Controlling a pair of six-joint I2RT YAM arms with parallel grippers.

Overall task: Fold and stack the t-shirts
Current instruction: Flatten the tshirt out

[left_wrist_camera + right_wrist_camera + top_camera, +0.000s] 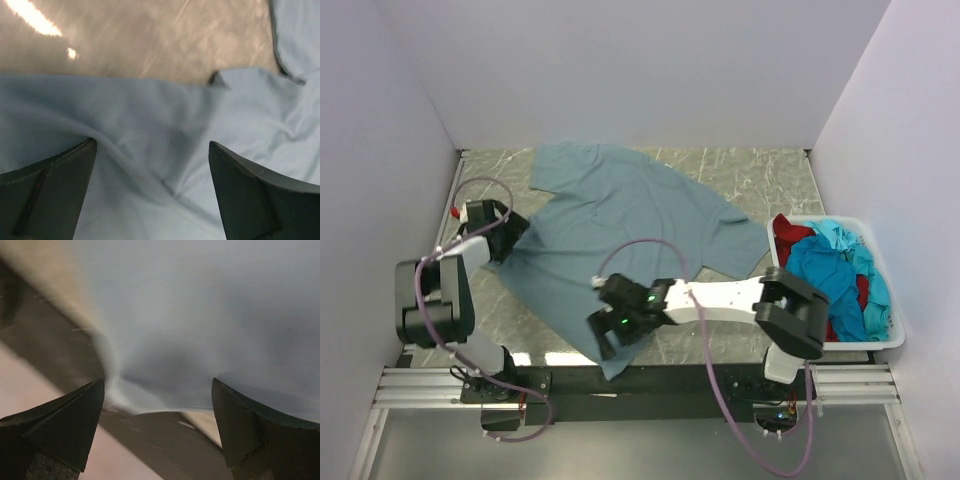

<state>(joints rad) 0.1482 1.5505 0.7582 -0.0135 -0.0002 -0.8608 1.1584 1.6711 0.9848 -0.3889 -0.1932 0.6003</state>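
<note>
A grey-blue t-shirt (620,230) lies spread and rumpled across the marble table. Its near hem hangs toward the front edge. My left gripper (505,235) is open at the shirt's left edge, its fingers (55,185) wide apart over creased grey-blue cloth (165,155). My right gripper (610,335) is open over the shirt's near corner, with the cloth edge (165,365) between the fingers (65,420) and nothing pinched. Turquoise-blue (830,270) and dark red (788,232) t-shirts lie heaped in the bin.
A white plastic bin (895,342) stands at the right side of the table. White walls close the back and both sides. Bare marble (760,175) shows at the back right. The metal rail (640,385) runs along the front edge.
</note>
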